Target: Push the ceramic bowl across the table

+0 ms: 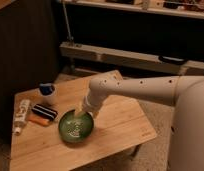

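The ceramic bowl, green and glossy with pale speckles inside, sits on the light wooden table near its front middle. My gripper hangs from the white arm, which reaches in from the right. It is low over the bowl's far right rim, at or just inside the rim. The fingertips are in view over the rim.
A small white cup with a blue top stands at the back left of the table. A black and orange object and a white tube lie at the left edge. My white body fills the right side. Dark shelving stands behind.
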Robot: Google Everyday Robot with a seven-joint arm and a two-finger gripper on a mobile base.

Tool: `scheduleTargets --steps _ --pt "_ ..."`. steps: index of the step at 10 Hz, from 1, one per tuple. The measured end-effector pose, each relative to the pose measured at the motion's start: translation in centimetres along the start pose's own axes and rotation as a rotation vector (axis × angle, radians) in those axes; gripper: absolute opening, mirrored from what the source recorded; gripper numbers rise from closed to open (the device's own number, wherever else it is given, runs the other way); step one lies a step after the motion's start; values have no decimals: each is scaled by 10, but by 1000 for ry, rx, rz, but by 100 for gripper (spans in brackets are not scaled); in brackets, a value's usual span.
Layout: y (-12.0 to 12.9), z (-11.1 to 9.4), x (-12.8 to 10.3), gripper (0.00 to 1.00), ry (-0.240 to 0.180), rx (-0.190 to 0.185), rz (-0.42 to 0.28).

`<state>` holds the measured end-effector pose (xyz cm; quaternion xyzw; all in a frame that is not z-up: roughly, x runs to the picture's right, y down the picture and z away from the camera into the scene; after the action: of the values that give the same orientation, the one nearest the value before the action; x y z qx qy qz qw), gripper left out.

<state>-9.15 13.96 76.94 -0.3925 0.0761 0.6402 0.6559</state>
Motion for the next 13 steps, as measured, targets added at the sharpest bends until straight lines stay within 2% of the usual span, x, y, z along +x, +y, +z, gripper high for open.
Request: scheduleTargets --steps 2,4,5,7,9,11,13 --pt "8 26 -4 30 30 15 -45" --pt "14 28 -6 13 25 27 -67" --pt "25 25 -8 2 24 35 -85" --pt "34 29 -5 0 32 69 -99" --pt "25 46 -2 0 15 138 -106" --pt "15 66 -3 0 2 192 -105" --pt "4 77 -12 0 -10 229 -88"
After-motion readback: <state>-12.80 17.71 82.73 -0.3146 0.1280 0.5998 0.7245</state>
